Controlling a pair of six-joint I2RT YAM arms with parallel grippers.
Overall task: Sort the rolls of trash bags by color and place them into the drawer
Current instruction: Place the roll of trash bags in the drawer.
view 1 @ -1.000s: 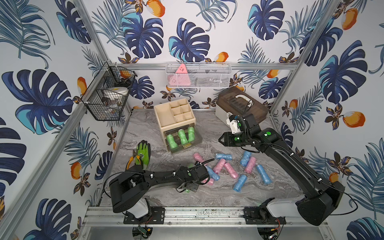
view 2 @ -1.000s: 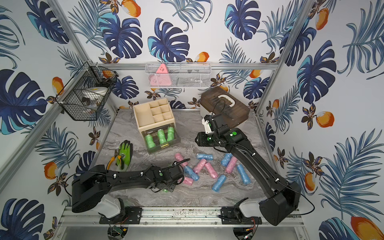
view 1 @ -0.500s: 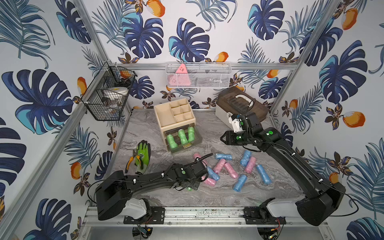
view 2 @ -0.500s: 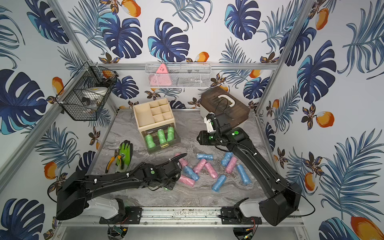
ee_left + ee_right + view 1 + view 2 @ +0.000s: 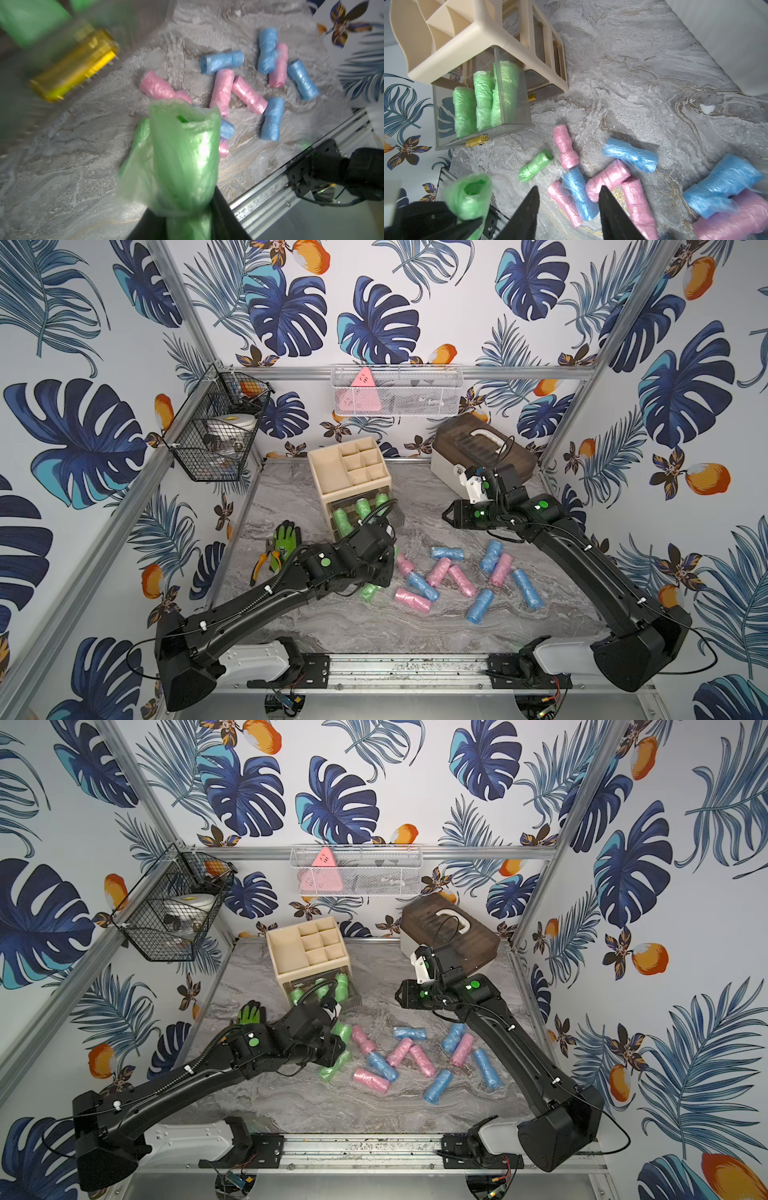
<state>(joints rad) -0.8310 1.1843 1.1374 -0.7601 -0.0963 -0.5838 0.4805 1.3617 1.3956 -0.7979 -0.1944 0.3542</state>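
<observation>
The gray table [image 5: 332, 626] holds everything. Beyond both sets of jaws stands the cream box [image 5: 332, 477]. Its clear drawer [image 5: 508, 129] is pulled out, likely so rolls can drop in from above. Three green rolls [image 5: 483, 97] lie side by side in it and no other color, so it looks like the green drawer.

The left gripper [image 5: 185, 218] pinches a green roll [image 5: 182, 155] near one end, and most of the roll sticks out past the jaw tips. It is up off the table, probably to go in with the other greens. The right gripper [image 5: 569, 207] has its jaws spread with nothing between them. Just past their tips the pink and blue rolls [image 5: 462, 580] lie mixed in a heap on the table, so it may be waiting its turn. One loose green roll [image 5: 534, 166] lies on the table between the heap and the drawer.

In both top views the left arm covers its own jaws and most of the held roll. The left wrist view is blurry, so the drawer's gold handle [image 5: 76, 64] looks a little smeared but is still plain to see. The box's other drawers are shut, and what is in them cannot be told. Some rolls are cut off at the edge of the right wrist view.
</observation>
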